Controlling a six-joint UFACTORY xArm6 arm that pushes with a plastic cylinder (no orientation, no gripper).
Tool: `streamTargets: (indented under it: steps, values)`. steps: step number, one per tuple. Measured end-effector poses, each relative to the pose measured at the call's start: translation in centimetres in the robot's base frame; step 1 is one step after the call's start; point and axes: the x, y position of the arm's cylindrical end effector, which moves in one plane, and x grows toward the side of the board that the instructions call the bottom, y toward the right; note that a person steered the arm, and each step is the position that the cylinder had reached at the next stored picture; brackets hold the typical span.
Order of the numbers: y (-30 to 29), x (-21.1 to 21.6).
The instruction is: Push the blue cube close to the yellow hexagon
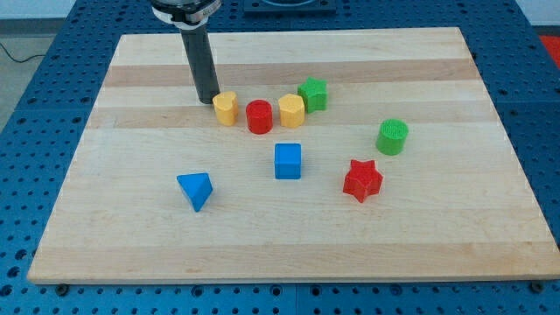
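Observation:
The blue cube [287, 161] sits near the board's middle. The yellow hexagon [291, 110] stands above it, touching or nearly touching a green star [313, 93] on its right and close to a red cylinder [259, 116] on its left. My tip [206, 101] is at the view's upper left, just left of a second yellow block [226, 108], and well away from the blue cube.
A blue triangle [196, 189] lies at the lower left. A red star [362, 179] is right of the blue cube, and a green cylinder [392, 136] is above that star. The wooden board [131, 236] rests on a blue perforated table.

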Motion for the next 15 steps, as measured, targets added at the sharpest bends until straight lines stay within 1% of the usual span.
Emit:
streamTargets:
  steps: [3, 4, 5, 6, 7, 9, 10, 11, 12, 13, 14, 15]
  values:
    - [2.5, 0.6]
    - [-2.5, 1.0]
    - [-8.2, 5.0]
    - [-6.7, 9.6]
    - [-1.5, 11.1]
    - [12.0, 10.6]
    - [18.1, 9.5]
    - [19.6, 11.7]
    - [18.5, 14.5]
    - [14.1, 15.5]
    - [10.9, 15.1]
    - [11.7, 15.1]
